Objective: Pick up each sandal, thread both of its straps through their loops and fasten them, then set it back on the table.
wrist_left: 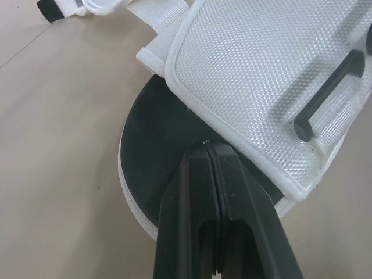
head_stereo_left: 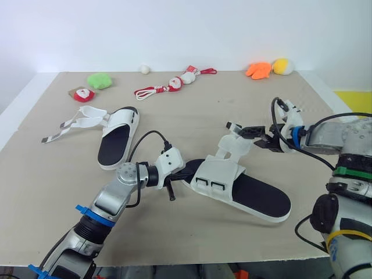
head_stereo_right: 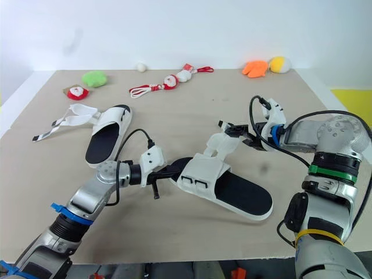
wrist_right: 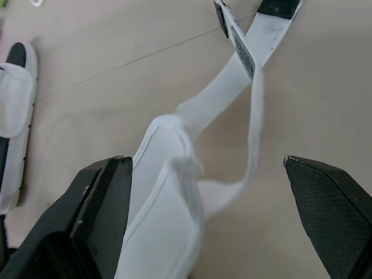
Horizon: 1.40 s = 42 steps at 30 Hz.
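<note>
Your near sandal point(wrist_left: 256, 70) is textured white woven cloth over a matt black footbed point(wrist_left: 157, 151); the tabletop point(wrist_left: 58, 145) looks smooth, matt.

On my feed the tan bench point(head_stereo_left: 192, 238) carries the near sandal point(head_stereo_left: 256, 200) at centre and the left sandal point(head_stereo_left: 116, 139). Along its far edge lie a green plush point(head_stereo_left: 100, 80), white ball point(head_stereo_left: 145, 69), corded toy point(head_stereo_left: 168, 86), orange plush point(head_stereo_left: 259, 70) and yellow plush point(head_stereo_left: 282, 65).

A white mesh-topped sandal with black footbed point(head_stereo_left: 244, 189) lies sole-down at the table's 5 o'clock, running from 10 to 4 o'clock. Its rear strap point(head_stereo_left: 235, 144) rises loose toward 1 o'clock. The second white sandal point(head_stereo_left: 114, 144) lies flat at 9 o'clock, its undone straps point(head_stereo_left: 81, 121) splayed toward 9.
</note>
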Available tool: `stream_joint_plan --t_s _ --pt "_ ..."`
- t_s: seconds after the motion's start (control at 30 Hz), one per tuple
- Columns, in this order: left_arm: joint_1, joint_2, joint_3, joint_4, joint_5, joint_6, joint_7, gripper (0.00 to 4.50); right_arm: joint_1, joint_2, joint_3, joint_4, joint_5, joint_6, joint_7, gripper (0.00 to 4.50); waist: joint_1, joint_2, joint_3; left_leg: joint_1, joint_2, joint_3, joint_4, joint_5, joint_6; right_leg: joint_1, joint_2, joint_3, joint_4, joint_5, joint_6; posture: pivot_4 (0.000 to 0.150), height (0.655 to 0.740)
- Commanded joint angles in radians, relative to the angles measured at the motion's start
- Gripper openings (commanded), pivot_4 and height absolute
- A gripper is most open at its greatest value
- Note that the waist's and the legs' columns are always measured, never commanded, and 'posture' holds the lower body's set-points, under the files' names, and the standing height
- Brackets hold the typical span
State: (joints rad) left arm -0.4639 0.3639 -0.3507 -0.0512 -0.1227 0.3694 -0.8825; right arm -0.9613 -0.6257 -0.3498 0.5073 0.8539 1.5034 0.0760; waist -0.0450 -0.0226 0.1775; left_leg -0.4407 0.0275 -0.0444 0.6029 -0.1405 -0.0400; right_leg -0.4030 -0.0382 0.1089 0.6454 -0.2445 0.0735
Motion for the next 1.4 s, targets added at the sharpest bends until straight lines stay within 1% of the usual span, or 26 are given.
stream_joint_plan --t_s 0.03,0.1,0.13,0.17,0.2,0.23,0.27,0.3,0.33,0.37,0.43,0.5,0.6,0.7,0.77,0.8,0.9,1.07,1.1,1.13,1.2,1.23,1.3,1.33,1.37,1.4 --pt "0.021 0.0 -0.056 0.043 0.03 0.021 -0.015 0.0 -0.052 0.002 0.011 0.054 -0.057 -0.064 0.053 3.97 0.0 0.0 0.0 0.0 0.0 0.0 0.0 0.0 0.0 0.0 0.0 0.0 0.0 0.0 0.0 0.15 0.74" --pt "0.024 0.002 -0.054 0.038 0.029 0.023 -0.014 0.0 -0.067 0.009 0.018 0.094 -0.092 -0.094 0.071 3.34 0.0 0.0 0.0 -0.001 0.0 0.0 0.0 0.0 0.0 0.0 0.0 0.0 0.0 0.0 0.0 0.15 0.74" --pt "0.026 0.002 -0.054 0.037 0.03 0.023 -0.013 0.0 -0.072 0.009 0.027 0.108 -0.111 -0.11 0.086 2.75 0.0 0.0 0.0 -0.001 0.0 0.0 0.0 0.0 0.0 0.0 0.0 0.0 0.0 0.0 0.0 0.15 0.74" --pt "0.028 0.002 -0.054 0.035 0.03 0.024 -0.012 0.0 -0.077 0.008 0.033 0.121 -0.127 -0.124 0.102 2.5 0.001 0.0 0.0 -0.001 0.0 0.0 0.0 0.0 0.0 0.0 0.0 0.0 0.0 0.0 0.001 0.15 0.74" --pt "0.03 0.003 -0.053 0.033 0.03 0.024 -0.01 0.0 -0.082 0.01 0.031 0.132 -0.139 -0.144 0.113 2.02 0.0 0.0 0.0 -0.001 0.0 0.0 0.0 0.0 0.0 0.0 0.0 0.0 0.0 0.0 0.001 0.15 0.74" --pt "0.032 0.003 -0.053 0.032 0.031 0.025 -0.009 0.0 -0.086 0.012 0.028 0.141 -0.15 -0.157 0.122 1.69 0.0 0.0 0.0 -0.001 0.0 0.0 0.0 0.0 0.0 0.0 0.0 0.0 0.0 -0.001 0.001 0.15 0.74" --pt "0.033 0.003 -0.053 0.031 0.03 0.025 -0.008 0.0 -0.088 0.013 0.03 0.143 -0.16 -0.176 0.14 1.23 0.0 0.0 0.0 -0.001 0.0 0.0 0.0 0.0 0.0 0.0 0.0 0.0 0.0 -0.001 0.001 0.15 0.74" --pt "0.034 0.003 -0.052 0.03 0.03 0.026 -0.007 0.0 -0.089 0.013 0.031 0.135 -0.16 -0.181 0.167 0.6 0.0 0.0 0.0 -0.001 0.0 0.0 0.0 0.0 0.0 0.0 0.0 0.0 0.0 -0.001 0.001 0.15 0.74" --pt "0.036 0.004 -0.052 0.028 0.03 0.026 -0.006 0.0 -0.087 0.014 0.037 0.114 -0.155 -0.193 0.207 0.17 0.0 0.0 0.0 -0.001 0.0 0.0 0.0 0.0 0.0 0.0 0.0 0.0 0.0 0.0 0.001 0.15 0.74" --pt "0.037 0.004 -0.052 0.027 0.03 0.027 -0.005 0.0 -0.08 0.012 0.047 0.078 -0.143 -0.205 0.263 0.06 0.0 0.0 0.0 -0.001 0.0 0.0 0.0 0.0 0.0 0.0 0.0 0.0 0.0 0.0 0.001 0.15 0.74" --pt "0.04 0.005 -0.051 0.025 0.03 0.027 -0.004 0.0 -0.05 0.002 0.087 -0.02 -0.131 -0.238 0.379 0.06 -0.001 0.0 0.0 -0.001 0.0 0.0 0.0 0.0 0.0 0.0 0.0 0.0 0.0 0.0 0.001 0.15 0.74" --pt "0.04 0.004 -0.052 0.026 0.031 0.026 -0.005 0.0 0.039 -0.036 0.179 -0.237 -0.134 -0.367 0.583 0.06 0.002 0.0 0.0 -0.001 0.0 -0.001 0.0 0.0 0.0 0.0 0.001 0.0 0.0 -0.001 0.002 0.15 0.74" --pt "0.038 0.005 -0.053 0.029 0.032 0.024 -0.009 0.0 0.157 -0.085 0.254 -0.48 -0.145 -0.538 0.799 0.06 0.002 0.0 0.0 -0.001 0.0 -0.002 -0.001 0.0 -0.001 0.0 0.0 -0.001 0.0 -0.001 0.007 0.15 0.74" --pt "0.035 0.009 -0.053 0.033 0.033 0.021 -0.015 0.0 0.298 -0.123 0.309 -0.667 -0.234 -0.861 1.014 0.06 0.003 0.0 0.0 -0.001 0.0 -0.002 -0.001 -0.001 -0.002 0.001 0.0 -0.001 0.0 -0.001 0.009 0.15 0.74" --pt "0.034 0.011 -0.054 0.035 0.033 0.02 -0.017 0.0 0.351 -0.123 0.332 -0.702 -0.311 -1.051 1.076 0.06 0.0 0.0 0.0 0.0 0.0 -0.002 0.0 -0.002 -0.003 0.001 0.0 -0.002 0.0 -0.002 0.009 0.15 0.74" --pt "0.033 0.012 -0.055 0.036 0.033 0.019 -0.019 0.0 0.38 -0.124 0.351 -0.71 -0.371 -1.185 1.11 0.06 0.001 0.0 0.0 0.0 0.0 -0.002 0.0 -0.002 -0.003 0.001 0.0 -0.002 0.0 -0.002 0.008 0.15 0.74" --pt "0.032 0.016 -0.057 0.037 0.034 0.019 -0.023 0.0 0.453 -0.116 0.409 -0.665 -0.561 -1.709 1.221 0.06 0.0 -0.001 0.0 0.002 0.0 -0.001 0.001 -0.001 -0.003 0.002 0.0 -0.002 0.0 -0.002 0.007 0.15 0.74" --pt "0.038 0.019 -0.062 0.032 0.033 0.021 -0.025 0.0 0.46 -0.114 0.48 -0.5 -0.688 -2.351 1.303 0.06 0.0 -0.001 0.0 0.003 0.001 -0.001 0.001 -0.001 -0.003 0.003 0.0 -0.002 0.0 -0.002 0.007 0.15 0.74" --pt "0.04 0.02 -0.063 0.029 0.033 0.023 -0.026 0.0 0.459 -0.117 0.49 -0.486 -0.692 -2.406 1.301 0.06 0.0 -0.001 0.0 0.004 0.001 -0.001 0.0 -0.001 -0.003 0.003 0.0 -0.002 0.0 -0.002 0.006 0.15 0.74" --pt "0.042 0.02 -0.064 0.026 0.032 0.025 -0.026 0.0 0.461 -0.118 0.495 -0.485 -0.682 -2.416 1.291 0.06 0.0 -0.001 0.0 0.004 0.001 -0.001 0.0 -0.001 -0.003 0.004 0.0 -0.002 0.0 -0.002 0.006 0.15 0.74" --pt "0.047 0.021 -0.066 0.019 0.032 0.029 -0.025 0.0 0.484 -0.143 0.482 -0.547 -0.611 -2.223 1.243 0.71 0.001 -0.001 0.0 0.004 0.001 -0.001 0.0 -0.001 -0.003 0.004 0.0 -0.002 0.0 -0.003 0.005 0.15 0.74" --pt "0.05 0.022 -0.066 0.016 0.032 0.031 -0.024 0.0 0.499 -0.17 0.469 -0.594 -0.557 -2.071 1.218 0.96 0.001 -0.001 0.0 0.004 0.001 -0.001 0.0 -0.001 -0.003 0.004 0.0 -0.001 0.0 -0.002 0.004 0.15 0.74" --pt "0.059 0.026 -0.063 0.005 0.03 0.037 -0.022 0.0 0.515 -0.243 0.428 -0.709 -0.408 -1.764 1.153 1.77 0.002 -0.001 0.0 0.004 0.001 -0.001 0.0 -0.001 -0.003 0.004 0.0 -0.001 0.001 -0.003 0.002 0.15 0.74" --pt "0.065 0.029 -0.062 0.001 0.029 0.04 -0.022 0.0 0.526 -0.292 0.408 -0.775 -0.312 -1.604 1.121 2.27 0.002 -0.001 0.0 0.003 0.001 -0.002 0.0 -0.001 -0.003 0.004 0.0 -0.001 0.001 -0.003 0.001 0.15 0.74" --pt "0.071 0.031 -0.062 -0.003 0.029 0.04 -0.022 0.0 0.527 -0.317 0.388 -0.823 -0.253 -1.522 1.099 2.84 0.002 -0.001 0.0 0.003 0.0 -0.001 0.0 -0.001 -0.003 0.004 -0.001 -0.001 0.001 -0.004 0.0 0.15 0.74" --pt "0.077 0.032 -0.065 -0.005 0.029 0.041 -0.023 0.0 0.541 -0.347 0.374 -0.871 -0.206 -1.454 1.095 3.25 0.002 -0.001 0.0 0.004 0.0 -0.001 -0.001 -0.001 -0.003 0.004 -0.001 -0.001 0.001 -0.004 0.0 0.15 0.74"
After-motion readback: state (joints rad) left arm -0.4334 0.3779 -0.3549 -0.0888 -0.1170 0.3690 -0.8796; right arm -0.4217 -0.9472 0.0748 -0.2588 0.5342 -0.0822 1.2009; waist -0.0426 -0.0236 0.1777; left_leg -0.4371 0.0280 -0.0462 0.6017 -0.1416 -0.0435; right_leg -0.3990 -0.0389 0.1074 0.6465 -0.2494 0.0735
